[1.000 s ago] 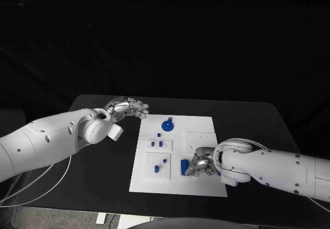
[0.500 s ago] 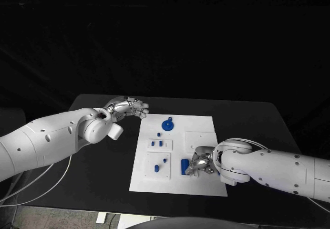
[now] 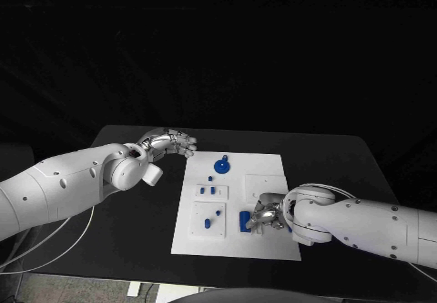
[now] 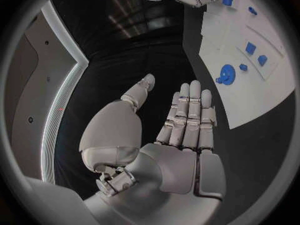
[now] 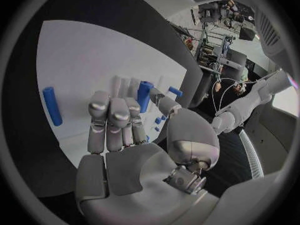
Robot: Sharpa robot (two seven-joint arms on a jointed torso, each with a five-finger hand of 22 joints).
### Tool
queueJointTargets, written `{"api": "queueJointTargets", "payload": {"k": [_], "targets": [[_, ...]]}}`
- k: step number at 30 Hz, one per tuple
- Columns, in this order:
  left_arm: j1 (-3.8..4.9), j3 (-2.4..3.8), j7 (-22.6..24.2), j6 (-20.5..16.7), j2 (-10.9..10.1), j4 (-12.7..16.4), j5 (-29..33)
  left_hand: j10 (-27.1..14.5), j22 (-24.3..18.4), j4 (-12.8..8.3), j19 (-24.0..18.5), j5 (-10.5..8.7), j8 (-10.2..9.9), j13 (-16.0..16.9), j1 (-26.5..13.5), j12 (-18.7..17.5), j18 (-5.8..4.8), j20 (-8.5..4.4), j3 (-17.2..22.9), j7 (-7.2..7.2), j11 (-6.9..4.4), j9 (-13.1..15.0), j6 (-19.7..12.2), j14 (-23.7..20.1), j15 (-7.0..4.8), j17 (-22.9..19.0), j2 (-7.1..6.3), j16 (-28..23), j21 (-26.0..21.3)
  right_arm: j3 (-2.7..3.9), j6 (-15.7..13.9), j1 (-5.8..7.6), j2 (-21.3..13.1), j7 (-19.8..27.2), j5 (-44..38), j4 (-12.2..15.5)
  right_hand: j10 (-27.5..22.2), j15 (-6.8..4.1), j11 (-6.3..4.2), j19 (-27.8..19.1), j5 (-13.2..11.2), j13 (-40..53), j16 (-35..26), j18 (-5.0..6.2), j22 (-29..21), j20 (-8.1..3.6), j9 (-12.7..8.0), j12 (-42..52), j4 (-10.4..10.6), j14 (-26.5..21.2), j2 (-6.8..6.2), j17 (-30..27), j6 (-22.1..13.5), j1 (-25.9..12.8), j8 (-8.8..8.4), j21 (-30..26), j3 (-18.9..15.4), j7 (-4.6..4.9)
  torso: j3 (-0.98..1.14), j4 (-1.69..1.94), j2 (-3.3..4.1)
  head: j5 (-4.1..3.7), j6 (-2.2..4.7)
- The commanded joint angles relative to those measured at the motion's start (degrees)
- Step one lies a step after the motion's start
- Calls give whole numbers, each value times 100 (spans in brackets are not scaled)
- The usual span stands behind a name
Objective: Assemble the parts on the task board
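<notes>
The white task board lies in the middle of the table. My right hand hovers over its near right part, thumb and fingertips part open and empty near an upright blue peg. In the right wrist view the blue peg stands between the thumb and the fingers of my right hand. A blue bar lies flat on the board. A round blue gear sits at the far end, with small blue parts nearer. My left hand hovers over the table beyond the board's far left corner, holding nothing.
In the left wrist view my left hand has straight fingers, with the board and the gear beside it. A white square block sticks out at my left wrist. Black table surrounds the board.
</notes>
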Motion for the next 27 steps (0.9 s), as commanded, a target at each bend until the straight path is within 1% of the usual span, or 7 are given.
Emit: {"api": "queueJointTargets", "payload": {"k": [1,7,13,22,24,25,27], "targets": [[4,4,34,78,5,11,-7,-8,8,25,35,-18,36,8,-25,-33,22,8,2,-24,-11,-6,-12,48,-9,6,30,-36,-24,-8,-18,-11,-74,141,152,28,25,-32,-5,26,-24,0,-36,337,85,25,5,24,59,9,-109,7,82,-7,23,0,-2,45,-2,3,-1,-4,6],[4,4,33,62,-3,10,-7,-8,9,25,35,-18,37,9,-25,-33,22,8,1,-24,-12,-7,-12,49,-9,9,29,-38,-26,18,-116,26,-390,379,393,264,8,-29,1,36,-24,-5,-40,337,85,12,7,8,54,12,-303,8,51,24,7,3,-6,52,1,-4,-4,-4,25],[4,4,37,60,-3,8,-7,-8,11,24,35,-19,34,9,-25,-33,22,8,0,-23,-12,-9,-17,50,-9,13,24,-40,-28,216,-76,169,-712,438,433,303,9,-22,10,43,-25,-1,-42,337,85,3,11,9,23,12,-343,9,11,53,-9,6,-42,63,0,-4,-3,-41,57],[4,3,40,67,3,13,-8,1,15,18,35,-20,38,11,-15,-29,22,7,3,-24,-15,-9,-12,54,-10,21,21,-45,-32,224,57,253,-1081,302,-22,160,27,-9,22,69,-25,7,-45,337,91,-18,34,18,-131,17,-328,11,-16,260,-10,27,-67,74,6,-5,-1,-76,93],[4,3,37,64,2,12,-8,2,15,18,35,-20,38,12,-14,-28,22,7,3,-24,-16,-9,-11,54,-10,22,20,-46,-33,223,137,253,-1166,206,-231,196,8,-6,26,66,-25,-9,-49,337,92,-21,41,-4,-218,17,-372,10,-29,356,-13,29,-77,78,10,-4,2,-92,99],[4,3,36,62,1,10,-8,2,16,18,35,-20,39,12,-14,-28,22,7,3,-24,-16,-9,-11,55,-10,23,19,-46,-33,223,204,253,-1210,133,-384,207,-5,-5,27,66,-24,-21,-51,337,92,-26,48,-20,-306,19,-500,10,-33,477,-11,31,-68,78,11,-5,3,-105,111],[4,2,36,56,-14,27,-8,2,16,17,35,-21,39,12,-14,-28,22,7,2,-24,-16,-9,-11,55,-10,23,18,-47,-33,221,257,252,-1270,12,-553,210,-32,3,33,67,-25,-49,-59,337,88,-19,54,-57,-319,19,-578,5,-34,527,-9,28,-83,84,14,-13,1,-129,127]]}}
